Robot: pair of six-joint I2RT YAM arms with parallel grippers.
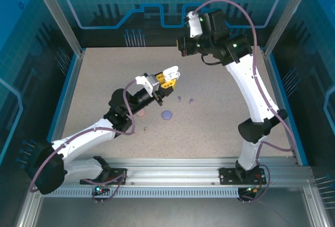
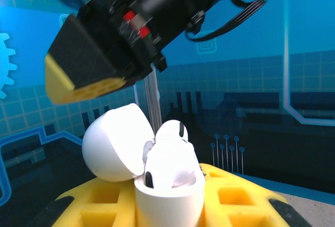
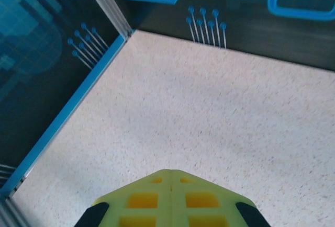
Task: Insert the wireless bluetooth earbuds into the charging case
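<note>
My left gripper (image 1: 167,77) is shut on a white charging case (image 2: 170,201), held above the middle of the table. The case's lid (image 2: 111,144) is swung open to the left. Two white wireless bluetooth earbuds (image 2: 171,156) sit in the case, their tops standing above its rim. My right gripper (image 3: 172,174) is shut with nothing between its yellow fingers, raised over the far part of the table (image 3: 209,112). In the left wrist view the right gripper (image 2: 78,83) hangs above and left of the case, apart from it.
Two tiny purple earbuds (image 1: 179,99) (image 1: 191,100) lie on the table right of the left gripper. A round purple case (image 1: 167,115) lies nearer, and a pink thing (image 1: 140,113) shows partly beside the left arm. Blue walls ring the table.
</note>
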